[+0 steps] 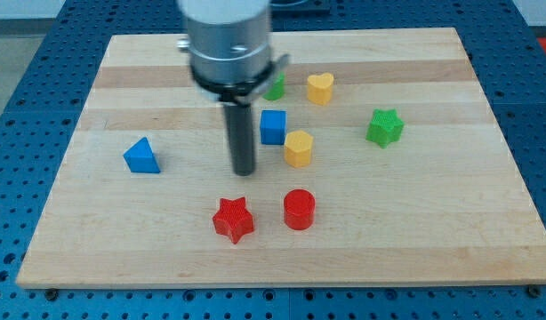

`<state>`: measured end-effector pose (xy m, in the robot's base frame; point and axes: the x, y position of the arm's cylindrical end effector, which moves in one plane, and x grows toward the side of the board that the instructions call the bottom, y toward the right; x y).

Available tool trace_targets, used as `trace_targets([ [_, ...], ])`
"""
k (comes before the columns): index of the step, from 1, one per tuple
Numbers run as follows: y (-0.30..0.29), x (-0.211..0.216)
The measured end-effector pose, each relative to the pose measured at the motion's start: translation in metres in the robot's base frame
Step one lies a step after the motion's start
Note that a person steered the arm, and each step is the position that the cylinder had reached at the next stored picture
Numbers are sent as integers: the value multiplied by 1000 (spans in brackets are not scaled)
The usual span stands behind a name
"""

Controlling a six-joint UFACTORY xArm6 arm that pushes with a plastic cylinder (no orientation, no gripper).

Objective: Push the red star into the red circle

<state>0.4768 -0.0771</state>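
While my tip (244,171) rests on the pale wooden counter (433,240) at the end of its straight dark rod, the small red star-shaped block (233,220) lies toward the view's bottom from it, near but apart, with bare wood between the two. The arm carries no jaws, so nothing is held: the rod simply ends at the tip, free of every block. Just to the view's right of the red star sits the small red circular block (299,210), close beside it yet not touching; a narrow strip of counter shows between them. Toward the view's right and slightly toward the top from my tip stand a small blue cube-like block (273,126) and, just below and right of it, a small yellow block (298,148) whose exact shape I cannot make out. A yellow heart-shaped block (320,88) lies farther up, a green star-shaped block (384,127) well off to the right, and a green block (275,87) shows partly behind the arm's grey housing. A blue triangular block (141,156) sits alone toward the view's left.
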Motion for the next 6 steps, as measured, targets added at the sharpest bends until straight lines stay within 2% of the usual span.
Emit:
trace_targets([
  [1, -36, 15],
  [3, -30, 74],
  [6, 30, 72],
])
